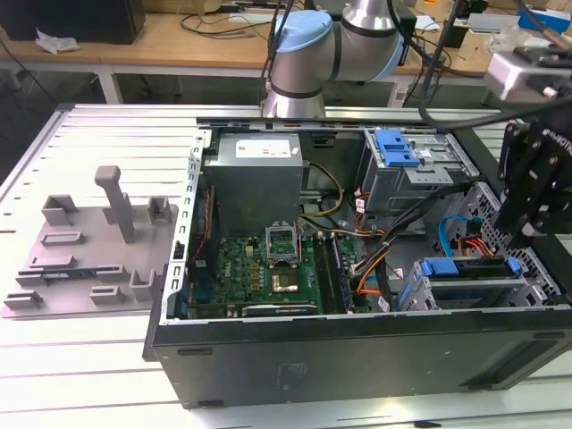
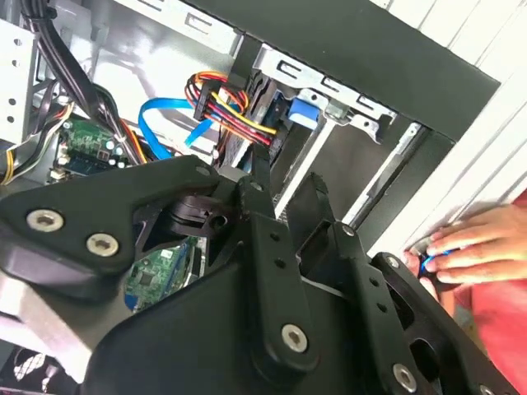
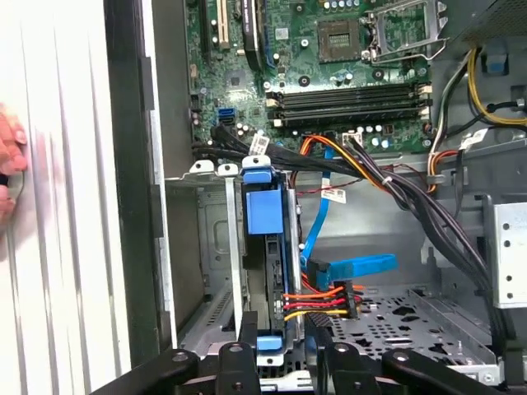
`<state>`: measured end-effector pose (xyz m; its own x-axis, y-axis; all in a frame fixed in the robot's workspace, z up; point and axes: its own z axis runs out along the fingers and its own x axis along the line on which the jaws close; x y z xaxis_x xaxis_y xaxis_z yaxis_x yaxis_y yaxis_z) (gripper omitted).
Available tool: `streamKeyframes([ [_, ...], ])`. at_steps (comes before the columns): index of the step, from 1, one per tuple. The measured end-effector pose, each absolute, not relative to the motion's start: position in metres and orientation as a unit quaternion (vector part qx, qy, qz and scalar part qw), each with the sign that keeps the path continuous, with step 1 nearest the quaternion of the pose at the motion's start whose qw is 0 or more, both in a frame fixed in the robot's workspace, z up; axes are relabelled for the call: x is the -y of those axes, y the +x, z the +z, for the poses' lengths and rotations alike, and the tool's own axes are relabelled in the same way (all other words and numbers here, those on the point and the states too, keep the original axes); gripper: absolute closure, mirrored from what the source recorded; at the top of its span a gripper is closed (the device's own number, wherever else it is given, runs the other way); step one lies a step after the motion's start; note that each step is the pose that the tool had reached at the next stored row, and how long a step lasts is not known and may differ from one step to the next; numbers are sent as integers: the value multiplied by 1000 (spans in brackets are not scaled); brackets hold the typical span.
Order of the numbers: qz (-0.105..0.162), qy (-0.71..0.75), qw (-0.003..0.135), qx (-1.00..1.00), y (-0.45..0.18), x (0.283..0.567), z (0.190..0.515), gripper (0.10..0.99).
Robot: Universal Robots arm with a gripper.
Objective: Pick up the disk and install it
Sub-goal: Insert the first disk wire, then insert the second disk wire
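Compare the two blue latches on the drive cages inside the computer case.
The rear cage's blue latch lies flat on top of its metal cage; the front bay's blue latch is a narrow strip along the cage's upper edge. The rear one looks broader. Both are blue plastic on grey metal cages.

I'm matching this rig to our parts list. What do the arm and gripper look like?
The arm has silver tube sections and pale blue joint caps, with dark cables running along it. The gripper is matte black, built from flat linkage bars joined by silver screws and pivots, clearest in the second wrist view. A grey camera box sits above it.
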<state>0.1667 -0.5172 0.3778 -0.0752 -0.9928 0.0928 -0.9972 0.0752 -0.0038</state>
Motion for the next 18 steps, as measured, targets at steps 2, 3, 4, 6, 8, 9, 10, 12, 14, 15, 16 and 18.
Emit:
streamKeyframes([
  [2,33,679,33,732,167,517,378,725],
  [3,33,679,33,732,167,517,378,725],
  [4,33,679,33,732,167,517,379,725],
  [6,33,679,33,732,167,517,379,725],
  [8,33,679,33,732,167,517,379,725],
  [9,33,679,33,732,167,517,379,725],
  [10,33,679,33,732,167,517,379,725],
  [12,33,679,33,732,167,517,379,725],
  [14,33,679,33,732,167,517,380,725],
  [15,33,679,33,732,167,516,384,725],
  [16,33,679,33,732,167,511,392,725],
  [18,53,678,55,731,167,491,394,725],
])
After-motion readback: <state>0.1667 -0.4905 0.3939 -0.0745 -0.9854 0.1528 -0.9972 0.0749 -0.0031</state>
